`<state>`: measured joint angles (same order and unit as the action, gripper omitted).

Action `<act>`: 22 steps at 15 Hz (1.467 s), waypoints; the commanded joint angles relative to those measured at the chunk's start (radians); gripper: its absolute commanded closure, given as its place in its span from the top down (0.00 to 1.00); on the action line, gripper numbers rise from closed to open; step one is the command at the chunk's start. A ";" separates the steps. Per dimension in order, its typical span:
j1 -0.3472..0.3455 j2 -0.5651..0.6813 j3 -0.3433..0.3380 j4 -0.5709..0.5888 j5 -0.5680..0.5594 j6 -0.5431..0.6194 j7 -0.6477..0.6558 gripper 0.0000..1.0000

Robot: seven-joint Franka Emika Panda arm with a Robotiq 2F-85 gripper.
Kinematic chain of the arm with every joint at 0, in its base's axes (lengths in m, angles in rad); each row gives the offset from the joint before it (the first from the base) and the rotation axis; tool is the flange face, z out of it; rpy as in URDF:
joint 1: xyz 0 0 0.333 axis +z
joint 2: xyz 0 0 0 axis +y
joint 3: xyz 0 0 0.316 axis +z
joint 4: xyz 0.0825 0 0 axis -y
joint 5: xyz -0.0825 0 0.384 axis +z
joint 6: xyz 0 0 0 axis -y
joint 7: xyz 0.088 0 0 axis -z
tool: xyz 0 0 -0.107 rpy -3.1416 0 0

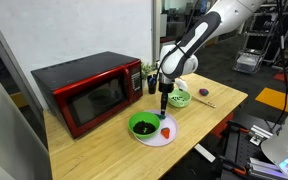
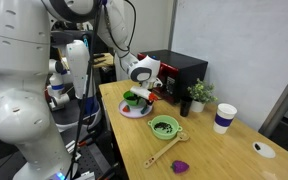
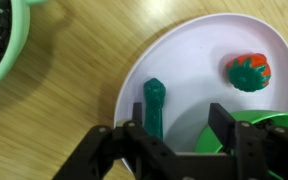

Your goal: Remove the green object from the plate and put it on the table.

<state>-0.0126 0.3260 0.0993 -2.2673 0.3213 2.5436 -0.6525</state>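
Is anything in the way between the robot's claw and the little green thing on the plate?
Nothing visible is. In the wrist view the open gripper hangs right over the green object, which lies bare on the plate. The red item and the green bowl sit off to one side.

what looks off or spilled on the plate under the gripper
Nothing stands out. The green object lies flat and whole on the plate, with a red item lying apart from it. Nothing is spilled on the plate. The gripper hangs open above it.
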 commanded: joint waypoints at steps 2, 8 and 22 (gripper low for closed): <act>-0.020 0.013 0.027 -0.008 -0.050 0.060 0.007 0.67; -0.018 0.017 0.040 -0.019 -0.083 0.104 0.019 0.66; -0.018 0.036 0.044 -0.057 -0.163 0.180 0.089 0.60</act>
<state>-0.0124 0.3549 0.1287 -2.3081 0.1951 2.6806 -0.5968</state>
